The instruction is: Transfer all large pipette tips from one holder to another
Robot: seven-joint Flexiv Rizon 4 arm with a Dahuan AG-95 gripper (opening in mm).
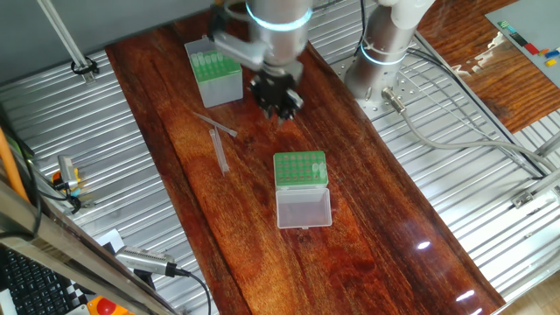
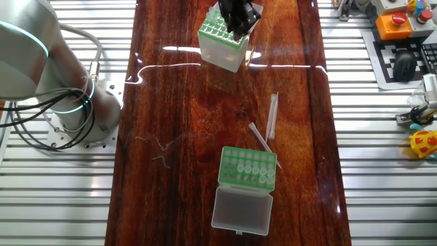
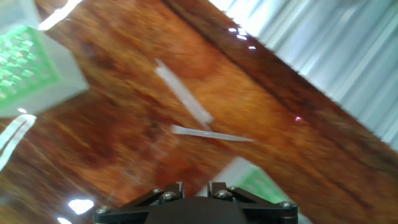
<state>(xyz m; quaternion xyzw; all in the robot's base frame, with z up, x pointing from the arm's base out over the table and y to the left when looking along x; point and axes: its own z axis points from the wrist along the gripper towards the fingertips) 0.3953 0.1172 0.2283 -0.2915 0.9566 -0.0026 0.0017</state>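
Three large pipette tips point(image 1: 220, 143) lie on the table beside the raised pincer point(image 1: 278, 103), whose grip I cannot tell.

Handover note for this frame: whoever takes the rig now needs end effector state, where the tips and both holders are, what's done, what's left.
End effector: above the table beside the tall translucent box; jaws look nearly closed in the hand view, nothing visible between them.
Three large pipette tips lie loose on the wood between the holders.
Low green rack, lid open flat, holds a row of tips.
Done: the box seems to hold some tips, though the count is unclear.
Left: pick up the loose tips and move those in the rack.
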